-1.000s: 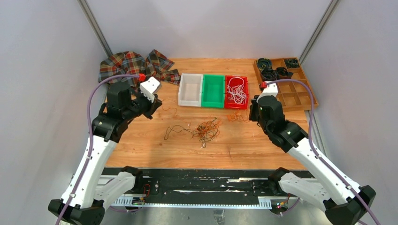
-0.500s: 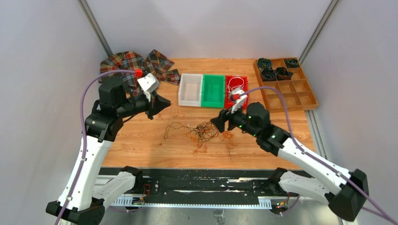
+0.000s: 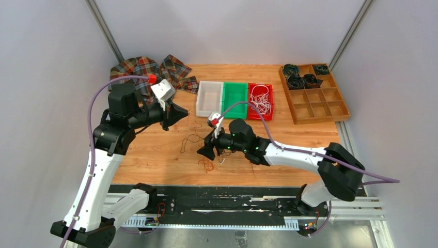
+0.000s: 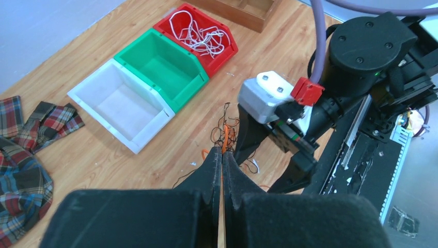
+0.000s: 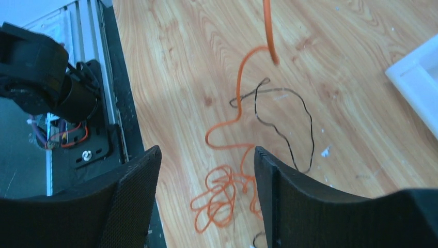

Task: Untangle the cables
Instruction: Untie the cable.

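Observation:
A tangle of thin orange and black cables (image 3: pixel 225 146) lies mid-table, partly hidden under my right arm. My left gripper (image 3: pixel 182 112) hovers above the table left of the bins, shut on an orange cable (image 4: pixel 225 135) that leaves its tips (image 4: pixel 222 151) and drops to the pile. My right gripper (image 3: pixel 205 153) is low over the wood, open, fingers either side of a loose coil of orange cable (image 5: pixel 219 199) without touching it. A black cable (image 5: pixel 289 121) loops just beyond. White cables (image 3: pixel 261 99) fill the red bin (image 3: pixel 251 114).
A white bin (image 3: pixel 200 106) and a green bin (image 3: pixel 225 106) stand beside the red one. A wooden compartment tray (image 3: pixel 317 106) with dark coiled rolls (image 3: pixel 302 78) is at the back right. Plaid cloth (image 3: pixel 147 70) lies at the back left. The black rail (image 3: pixel 222 201) runs along the near edge.
My right arm has swung left across the table and down over the cable pile, and its gripper has gone from shut to open. The orange coil shifted left. The left arm rose slightly, then held still.

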`<state>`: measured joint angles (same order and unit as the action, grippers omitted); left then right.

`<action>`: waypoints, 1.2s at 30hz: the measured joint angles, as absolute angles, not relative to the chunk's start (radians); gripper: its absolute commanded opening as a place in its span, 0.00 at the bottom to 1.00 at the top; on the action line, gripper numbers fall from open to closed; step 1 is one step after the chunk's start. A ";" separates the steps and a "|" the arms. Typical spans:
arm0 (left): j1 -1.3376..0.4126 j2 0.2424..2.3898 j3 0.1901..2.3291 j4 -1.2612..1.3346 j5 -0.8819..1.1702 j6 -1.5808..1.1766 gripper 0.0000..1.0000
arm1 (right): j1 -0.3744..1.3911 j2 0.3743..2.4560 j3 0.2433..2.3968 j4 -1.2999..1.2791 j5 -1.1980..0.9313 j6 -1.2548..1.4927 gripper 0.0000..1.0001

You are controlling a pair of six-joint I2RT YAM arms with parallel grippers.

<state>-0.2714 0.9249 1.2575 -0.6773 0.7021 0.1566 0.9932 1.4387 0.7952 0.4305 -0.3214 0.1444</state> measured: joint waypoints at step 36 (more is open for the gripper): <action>-0.271 0.904 1.058 -0.728 0.934 0.329 0.71 | 1.005 1.277 0.975 0.553 -0.271 0.362 0.01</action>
